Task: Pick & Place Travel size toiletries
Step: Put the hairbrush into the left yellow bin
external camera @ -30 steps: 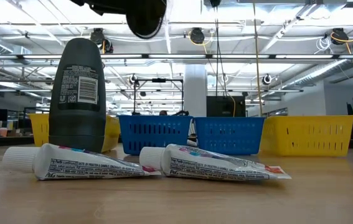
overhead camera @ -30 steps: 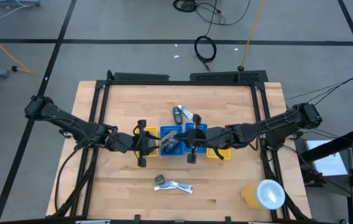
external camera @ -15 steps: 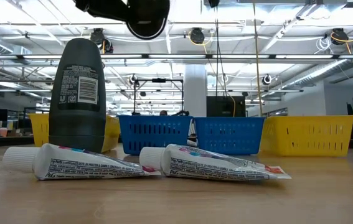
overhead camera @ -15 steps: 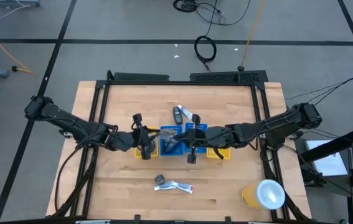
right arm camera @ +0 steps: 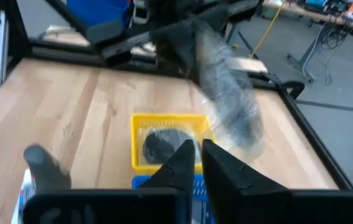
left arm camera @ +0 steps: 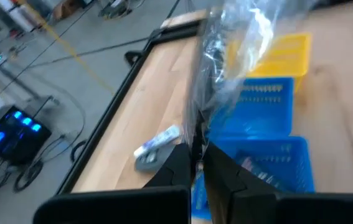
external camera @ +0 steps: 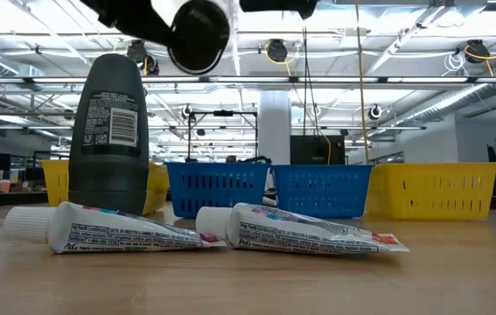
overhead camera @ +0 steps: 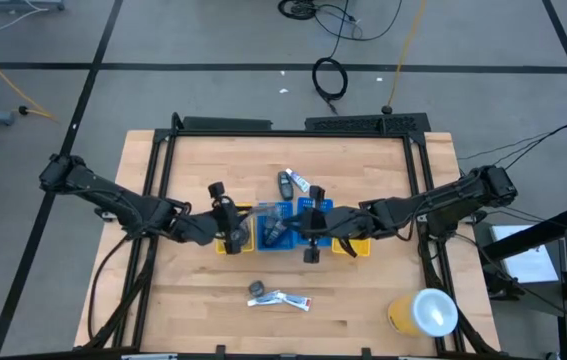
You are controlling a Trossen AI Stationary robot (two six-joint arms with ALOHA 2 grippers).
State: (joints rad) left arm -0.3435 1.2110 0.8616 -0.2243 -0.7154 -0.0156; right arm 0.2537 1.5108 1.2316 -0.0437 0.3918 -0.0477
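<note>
A clear plastic bag [left arm camera: 232, 43] with something dark inside is held in the air by my left gripper, above the blue trays [overhead camera: 275, 226]. My left gripper [left arm camera: 198, 152] is shut on one end and the other end is loose; the bag [right arm camera: 232, 106] slants across the right wrist view. A grey mesh pad [right arm camera: 157, 146] lies in the left yellow tray [right arm camera: 137, 140]. A dark bottle [external camera: 108, 131] stands upright near the front edge, with two white tubes [external camera: 116, 229] lying in front of it. Another bottle and tube [overhead camera: 293, 183] lie behind the trays. My left gripper pinches a thin edge of the bag [left arm camera: 196, 134] between its two fingers, coming roughly level from the table's left. The bag runs on from the fingertips, lifted clear of the trays. My right gripper has nothing at its nearly closed fingertips, coming roughly level from the table's right.
A second yellow tray [overhead camera: 355, 242] sits to the right of the blue trays. A large yellow-and-white cylinder [overhead camera: 423, 312] stands at the near right corner. A black frame [overhead camera: 293, 125] borders the table. Bare wood lies at the near left and far left.
My left gripper has shut on the bag's end while its wrist turned and tipped a little downward. My right gripper has tipped slightly downward too. The bag stays in the air over the blue trays, and nothing on the table has moved.
</note>
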